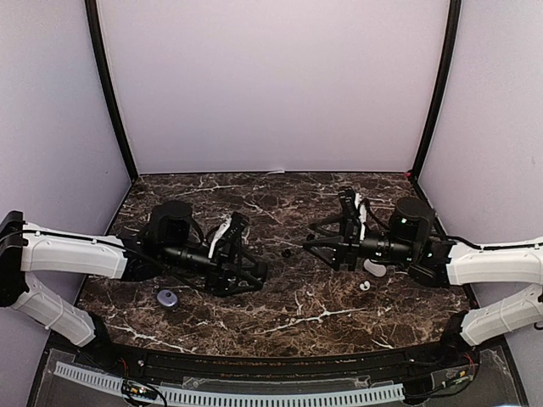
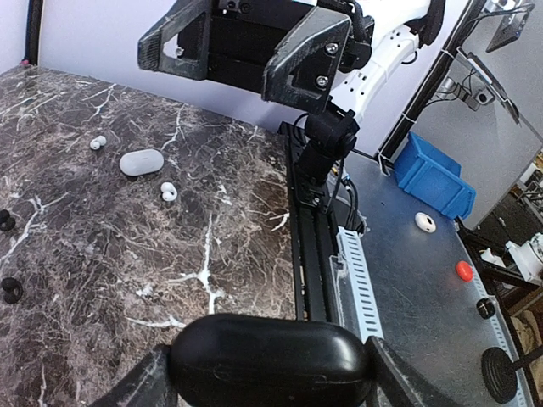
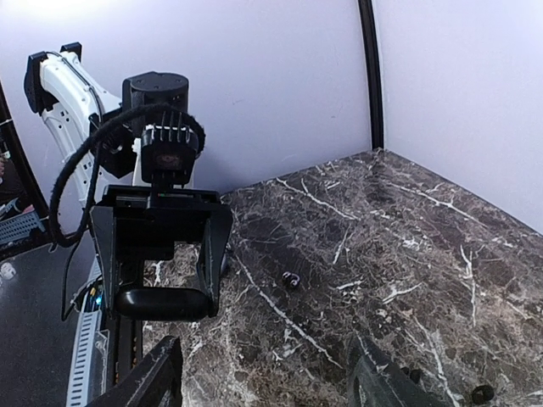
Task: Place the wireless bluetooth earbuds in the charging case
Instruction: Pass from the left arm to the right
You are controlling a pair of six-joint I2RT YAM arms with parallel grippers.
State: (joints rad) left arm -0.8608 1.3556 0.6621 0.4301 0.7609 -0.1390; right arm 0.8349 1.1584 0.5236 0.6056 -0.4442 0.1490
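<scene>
Holding the black case [image 2: 267,352] by its two ends, the left gripper [image 2: 270,380] is clenched on it. The case's long axis runs side to side between the two fingers. It looks like a smooth closed oval, and no open well for a bud is visible from any view. The right gripper [image 3: 267,386] is released, its fingers spread wide with nothing between them. It points straight at the left gripper across the middle of the table [image 1: 280,318]. The coming move turns on the held black case. In the right wrist view the small black bud lies on the marble at about 12 o'clock from the open fingers, in the gap between the two grippers and touching neither. In the top view it sits at roughly 8 o'clock from the right fingertips and 2 o'clock from the held case. The empty right gripper is the one free to take the case. The bud is too small to make out its long axis. The white case [image 2: 142,162] and the white buds [image 2: 169,192] lie well behind the right fingertips, at about 4 o'clock from them in the top view, beside that arm's wrist. No bud is in either case yet.
</scene>
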